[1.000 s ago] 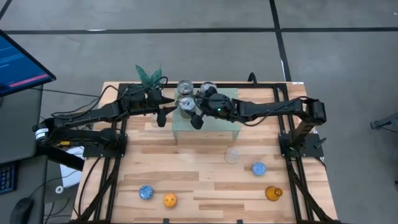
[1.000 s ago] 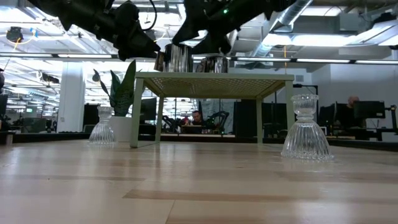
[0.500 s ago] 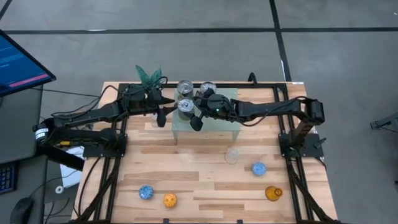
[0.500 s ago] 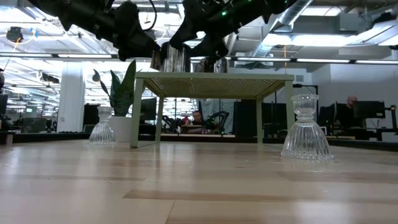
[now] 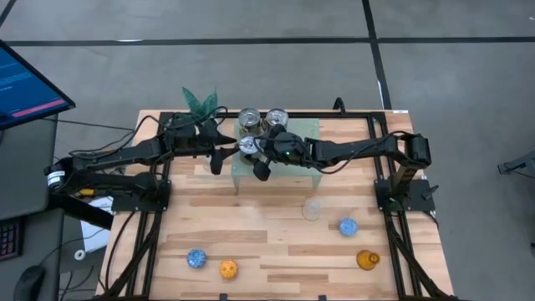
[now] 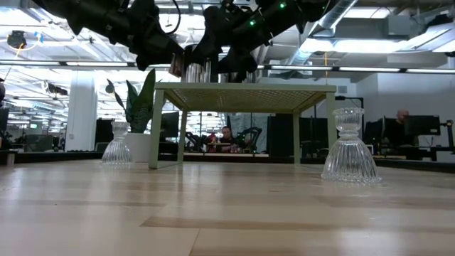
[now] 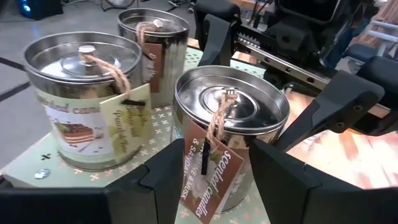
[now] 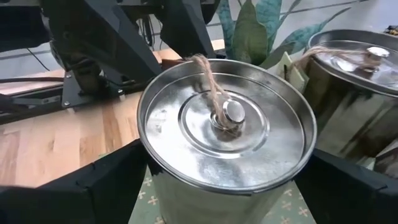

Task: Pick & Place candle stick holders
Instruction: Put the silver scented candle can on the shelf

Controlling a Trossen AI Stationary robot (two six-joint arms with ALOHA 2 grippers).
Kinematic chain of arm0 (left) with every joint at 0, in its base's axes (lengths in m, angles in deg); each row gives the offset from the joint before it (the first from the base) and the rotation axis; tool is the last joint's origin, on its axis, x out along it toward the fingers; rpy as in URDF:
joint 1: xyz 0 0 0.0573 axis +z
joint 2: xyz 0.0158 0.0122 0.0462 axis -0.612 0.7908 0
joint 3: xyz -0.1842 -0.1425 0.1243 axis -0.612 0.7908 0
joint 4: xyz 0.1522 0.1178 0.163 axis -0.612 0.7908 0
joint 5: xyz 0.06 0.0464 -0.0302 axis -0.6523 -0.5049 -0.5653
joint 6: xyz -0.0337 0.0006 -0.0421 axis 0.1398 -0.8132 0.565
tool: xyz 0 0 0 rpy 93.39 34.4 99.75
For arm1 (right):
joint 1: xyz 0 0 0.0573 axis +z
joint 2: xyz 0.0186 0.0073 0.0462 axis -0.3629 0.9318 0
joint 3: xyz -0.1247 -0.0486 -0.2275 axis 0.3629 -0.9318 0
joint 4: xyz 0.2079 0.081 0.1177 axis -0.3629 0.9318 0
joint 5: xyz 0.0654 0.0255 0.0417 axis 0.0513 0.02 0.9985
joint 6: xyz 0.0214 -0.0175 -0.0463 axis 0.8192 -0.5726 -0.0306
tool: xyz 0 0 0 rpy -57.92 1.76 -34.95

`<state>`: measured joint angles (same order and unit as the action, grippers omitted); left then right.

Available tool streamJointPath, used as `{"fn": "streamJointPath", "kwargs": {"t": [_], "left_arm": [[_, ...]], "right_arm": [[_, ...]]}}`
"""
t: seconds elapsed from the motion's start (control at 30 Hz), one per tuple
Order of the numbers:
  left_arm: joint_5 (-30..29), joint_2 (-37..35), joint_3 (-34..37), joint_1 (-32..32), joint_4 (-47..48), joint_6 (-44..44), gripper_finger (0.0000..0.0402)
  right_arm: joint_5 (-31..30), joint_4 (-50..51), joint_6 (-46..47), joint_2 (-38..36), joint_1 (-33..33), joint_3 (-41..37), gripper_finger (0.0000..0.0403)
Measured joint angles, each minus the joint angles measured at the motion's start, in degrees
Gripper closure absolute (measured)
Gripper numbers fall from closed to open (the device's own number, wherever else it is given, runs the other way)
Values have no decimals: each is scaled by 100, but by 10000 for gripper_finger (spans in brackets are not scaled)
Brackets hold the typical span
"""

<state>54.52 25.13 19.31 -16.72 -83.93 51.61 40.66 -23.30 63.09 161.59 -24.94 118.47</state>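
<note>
On the tabletop (image 5: 251, 234), the plant (image 5: 199, 102) is standing at 11 o'clock. A clear glass holder (image 6: 117, 151) is sitting just beside its pot in the low view. Down at 7 o'clock a blue holder (image 5: 196, 258) and an orange holder (image 5: 227, 268) are lying close together.

I am holding my left tool (image 5: 224, 155) at the 9 o'clock edge of the green stand (image 5: 292, 160). Its fingers are standing partly apart and gripping nothing. The front tin (image 5: 248, 145) is sitting just ahead of their tips.

That front tin is resting on the stand's top at the 9 o'clock end. A second tin (image 5: 248, 119) and a third tin (image 5: 277, 119) are sitting behind it at the stand's 12 o'clock edge. All three are silver, each with a twine-tied paper tag.

I am reaching my right tool (image 5: 255, 155) in from 3 o'clock. Its fingers are spread wide and pressing against both sides of the front tin.

Another clear glass holder (image 5: 312, 209) is standing near the middle of the tabletop. A second blue holder (image 5: 347, 226) is lying at 4 o'clock, and an amber holder (image 5: 366, 260) at 5 o'clock.
</note>
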Motion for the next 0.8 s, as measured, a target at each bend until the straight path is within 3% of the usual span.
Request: {"fn": "streamJointPath", "kwargs": {"t": [0.8], "left_arm": [[303,7,-21,-241,-119,312,220]], "right_arm": [[73,107,478,2,293,-13,121]]}}
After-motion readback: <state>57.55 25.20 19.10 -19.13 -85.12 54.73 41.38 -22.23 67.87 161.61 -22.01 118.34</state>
